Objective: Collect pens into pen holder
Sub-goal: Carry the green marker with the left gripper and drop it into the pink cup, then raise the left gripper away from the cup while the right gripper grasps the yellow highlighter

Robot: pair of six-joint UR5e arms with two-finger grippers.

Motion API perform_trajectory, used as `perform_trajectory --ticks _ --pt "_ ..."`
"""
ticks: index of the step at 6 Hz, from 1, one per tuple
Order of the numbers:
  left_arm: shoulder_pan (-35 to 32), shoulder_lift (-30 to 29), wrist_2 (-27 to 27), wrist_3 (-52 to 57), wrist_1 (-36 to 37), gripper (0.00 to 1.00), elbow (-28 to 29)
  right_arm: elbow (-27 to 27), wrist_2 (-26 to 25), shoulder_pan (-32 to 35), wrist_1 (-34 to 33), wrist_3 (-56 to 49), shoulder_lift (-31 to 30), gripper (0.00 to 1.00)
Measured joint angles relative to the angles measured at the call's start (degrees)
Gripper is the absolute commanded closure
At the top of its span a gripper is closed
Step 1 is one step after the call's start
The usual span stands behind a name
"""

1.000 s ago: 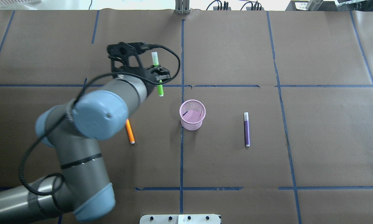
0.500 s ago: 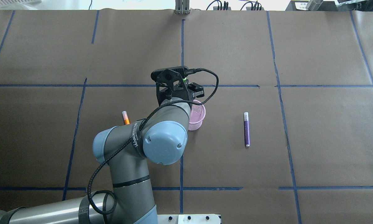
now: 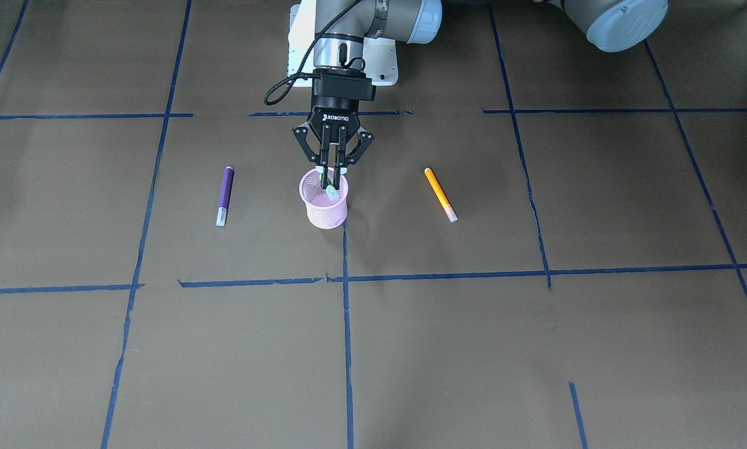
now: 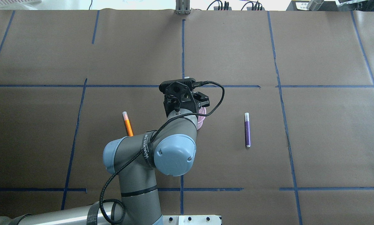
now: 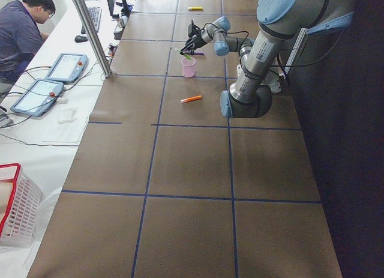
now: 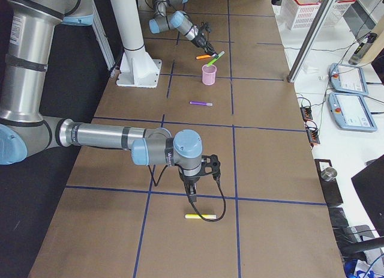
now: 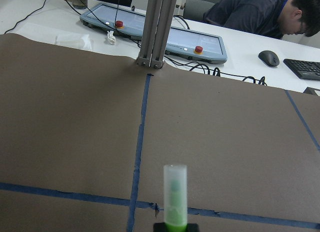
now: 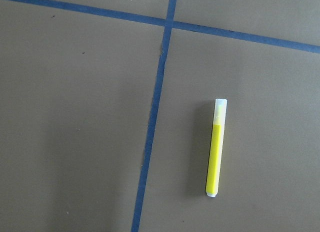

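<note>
My left gripper (image 3: 331, 182) is shut on the bright green pen (image 3: 330, 191) and holds it tilted just above the mouth of the pink mesh pen holder (image 3: 325, 211). The left wrist view shows the green pen (image 7: 175, 197) with its pale cap pointing away. The orange pen (image 3: 441, 194) lies on the table on my left of the holder. The purple pen (image 3: 224, 195) lies on my right of it. My right gripper (image 6: 192, 197) hangs low over the table far from the holder. I cannot tell if it is open or shut.
A yellow pen (image 8: 216, 148) lies on the brown paper under the right wrist camera, beside a blue tape line. Blue tape lines (image 3: 448, 274) cross the table. An operator (image 5: 24, 26) sits at a side desk with tablets.
My left arm has moved from just beside the pink holder to over it, carrying the green pen. The orange and purple pens have not moved.
</note>
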Motion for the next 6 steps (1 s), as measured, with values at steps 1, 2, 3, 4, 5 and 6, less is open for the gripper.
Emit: perform_trajectory --ticks 1,2,3,4,5,6 --pt "0.0 -0.2 0.0 0.3 -0.1 0.0 0.1 0.0 0.0 0.0 0.0 0.0 0.0 0.0" --pt "0.1 -0.5 -0.2 0.6 -0.1 0.0 -0.1 -0.1 -0.1 0.0 0.0 0.0 0.0 0.0" --pt "0.0 -0.8 -0.9 0.8 -0.1 0.0 -0.9 -0.1 -0.1 0.0 0.0 0.0 0.0 0.0" --pt "-0.5 -0.8 -4.4 2.1 0.1 0.0 -2.6 -0.1 -0.1 0.0 0.0 0.0 0.0 0.0" --pt "-2.1 -0.3 -11.5 4.6 1.6 0.0 -5.0 -0.1 -0.1 0.0 0.0 0.0 0.0 0.0" --pt "-4.7 1.0 -20.4 7.4 6.0 0.0 -8.0 0.0 0.0 0.0 0.0 0.0 0.1 0.0"
